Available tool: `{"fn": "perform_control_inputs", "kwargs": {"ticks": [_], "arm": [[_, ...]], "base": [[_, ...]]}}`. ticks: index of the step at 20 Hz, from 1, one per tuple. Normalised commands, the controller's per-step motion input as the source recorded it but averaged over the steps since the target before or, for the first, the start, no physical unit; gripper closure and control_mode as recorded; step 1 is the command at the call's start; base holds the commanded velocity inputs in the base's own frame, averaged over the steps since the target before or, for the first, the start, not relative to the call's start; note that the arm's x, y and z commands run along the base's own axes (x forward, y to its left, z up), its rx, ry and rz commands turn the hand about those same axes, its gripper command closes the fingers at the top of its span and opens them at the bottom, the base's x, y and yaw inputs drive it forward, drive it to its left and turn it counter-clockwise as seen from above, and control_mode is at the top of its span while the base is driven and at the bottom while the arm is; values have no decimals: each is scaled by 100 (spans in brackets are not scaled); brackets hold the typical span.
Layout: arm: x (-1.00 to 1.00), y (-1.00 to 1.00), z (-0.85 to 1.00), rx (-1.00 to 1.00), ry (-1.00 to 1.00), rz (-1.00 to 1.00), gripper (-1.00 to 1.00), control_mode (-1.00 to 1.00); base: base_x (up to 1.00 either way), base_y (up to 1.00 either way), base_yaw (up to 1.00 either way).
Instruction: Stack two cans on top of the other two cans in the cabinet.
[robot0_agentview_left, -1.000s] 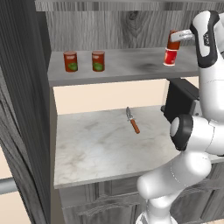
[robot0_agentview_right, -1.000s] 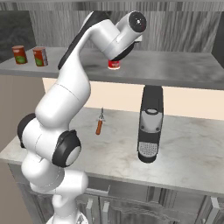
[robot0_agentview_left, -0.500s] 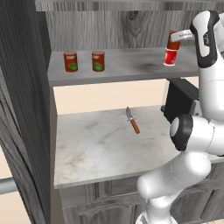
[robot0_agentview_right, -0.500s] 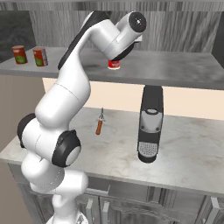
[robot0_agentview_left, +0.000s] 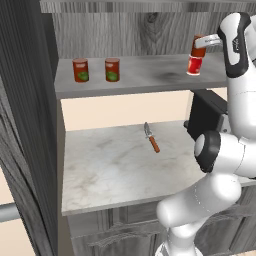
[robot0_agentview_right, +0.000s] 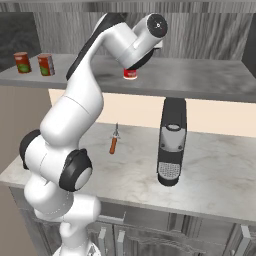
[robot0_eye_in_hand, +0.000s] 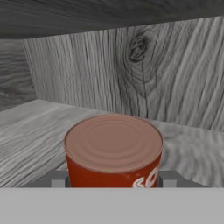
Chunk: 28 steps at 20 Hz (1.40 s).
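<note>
Nothing moved; can (robot0_eye_in_hand: 113, 151) between gripper (robot0_eye_in_hand: 113, 178) fingertips.

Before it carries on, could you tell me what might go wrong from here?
The top can, held in the tool, sits over the white-banded can; if off-centre, it may topple on release. A nudge while the tool backs out could knock both off the shelf onto the counter below.
</note>
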Motion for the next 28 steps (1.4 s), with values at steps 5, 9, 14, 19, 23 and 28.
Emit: {"fn": "perform_control_inputs", "kwargs": {"ticks": [5, 9, 14, 19, 23, 28], "arm": [[0, 0, 0, 0, 0, 0, 100, -100], [0, 0, 0, 0, 0, 0, 100, -100], [0, 0, 0, 0, 0, 0, 100, -100], [0, 0, 0, 0, 0, 0, 100, -100], [0, 0, 0, 0, 0, 0, -100, -100], [0, 0, 0, 0, 0, 0, -100, -100]], "base": [[0, 0, 0], [0, 0, 0], [0, 0, 0], [0, 0, 0], [0, 0, 0], [0, 0, 0]]}}
